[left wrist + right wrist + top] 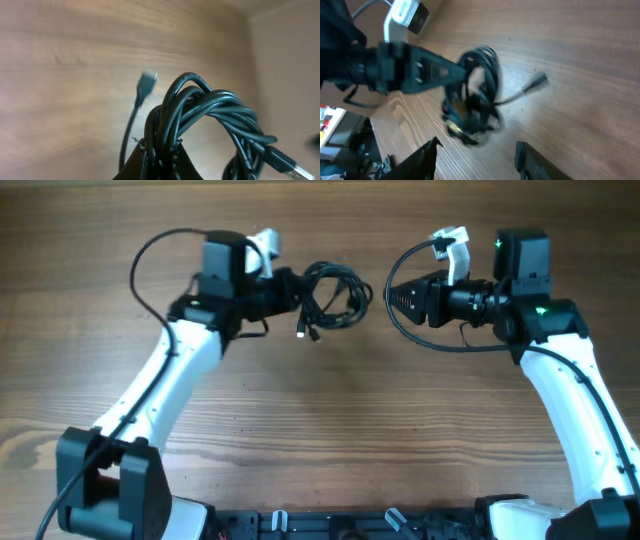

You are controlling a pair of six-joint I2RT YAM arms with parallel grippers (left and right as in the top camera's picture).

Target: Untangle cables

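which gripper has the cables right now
The left gripper: it is shut on the cables, gripping the bundle at one side. The right gripper is open, holds nothing and stands apart from the bundle.

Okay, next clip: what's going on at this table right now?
The left gripper is clamped on a tangled bundle of thin black cables. Two plug ends stick out free of the loops. The right gripper faces the bundle from the opposite side with its jaws open, holding nothing and not touching the cables. The loops are wound together above the wooden table, so the untangling is not yet done.
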